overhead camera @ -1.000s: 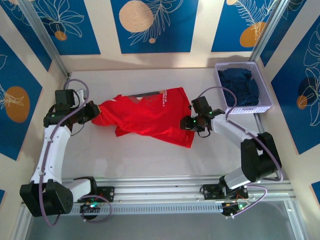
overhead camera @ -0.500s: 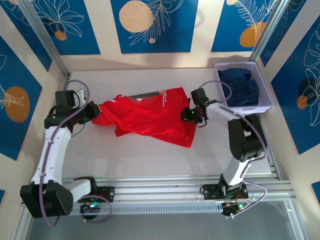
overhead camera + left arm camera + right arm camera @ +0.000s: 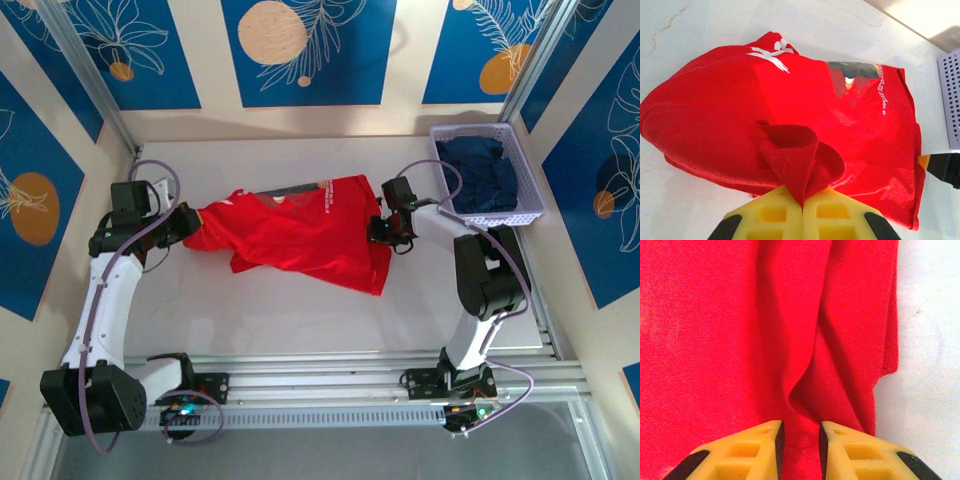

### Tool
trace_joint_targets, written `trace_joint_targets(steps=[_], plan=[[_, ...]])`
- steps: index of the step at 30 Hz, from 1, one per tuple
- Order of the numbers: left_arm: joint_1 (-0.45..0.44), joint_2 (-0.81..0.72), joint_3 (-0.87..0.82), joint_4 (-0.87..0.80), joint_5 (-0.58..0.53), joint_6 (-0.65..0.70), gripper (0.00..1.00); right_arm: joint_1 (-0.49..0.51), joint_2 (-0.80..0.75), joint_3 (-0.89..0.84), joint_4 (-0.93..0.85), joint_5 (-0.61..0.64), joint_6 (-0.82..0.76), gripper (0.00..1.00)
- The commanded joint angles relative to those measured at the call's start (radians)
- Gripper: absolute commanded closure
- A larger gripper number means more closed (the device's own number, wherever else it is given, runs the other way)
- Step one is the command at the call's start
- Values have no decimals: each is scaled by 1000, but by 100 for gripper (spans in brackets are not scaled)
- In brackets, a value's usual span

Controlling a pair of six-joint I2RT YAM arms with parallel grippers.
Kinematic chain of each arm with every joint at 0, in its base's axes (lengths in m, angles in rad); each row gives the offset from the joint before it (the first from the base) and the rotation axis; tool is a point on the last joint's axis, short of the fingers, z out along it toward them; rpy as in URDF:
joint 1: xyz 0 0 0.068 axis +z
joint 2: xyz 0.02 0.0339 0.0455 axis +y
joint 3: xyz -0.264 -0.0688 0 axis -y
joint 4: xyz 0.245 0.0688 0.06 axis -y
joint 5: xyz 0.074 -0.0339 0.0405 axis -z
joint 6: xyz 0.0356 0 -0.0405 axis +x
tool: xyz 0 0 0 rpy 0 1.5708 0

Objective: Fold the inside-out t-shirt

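Since a second ago the right arm has drawn its elbow in toward its base and stands more upright, and the right claw (image 3: 386, 232) has slid a little farther up the shirt's right edge; the left arm has not shifted.

The t-shirt (image 3: 300, 235), bright red, lies spread and rumpled across the middle of the worktop (image 3: 300, 320), stretched between the two claws. The left claw (image 3: 190, 222) is clenched on the shirt's left end: in the left wrist view its yellow fingers (image 3: 775, 215) meet, with a peak of red cloth pinched between them. In the right wrist view the right claw (image 3: 799, 432) has its jaws close together, a raised fold of red cloth running into the narrow gap. That fold is not yet gripped.

White lettering (image 3: 881, 95) runs in a line beside a dark picture (image 3: 855, 70) on the shirt, too small to read. A second white mark (image 3: 771, 51) sits near the far left edge, also unreadable.

A lavender basket (image 3: 530, 212) at the far right holds a dark navy garment (image 3: 480, 170), well apart from the shirt.
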Motion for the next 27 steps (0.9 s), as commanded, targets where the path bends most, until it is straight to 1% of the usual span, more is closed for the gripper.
trace_joint_targets(steps=[1,16,19,23,25,27], plan=[[12,-13,-10,18,27,22,100,6,16,44,-33,17,-39,74],[12,-12,-12,19,30,30,100,36,150,157,-72,65,-71,75],[13,-12,-12,19,27,31,100,37,148,159,-75,79,-72,84],[13,-21,-10,16,4,29,100,35,66,121,-72,92,-72,96],[14,-31,-8,13,-16,26,100,26,-8,86,-72,83,-67,100],[14,-36,-7,13,-32,22,100,10,-86,49,-69,49,-58,100]])
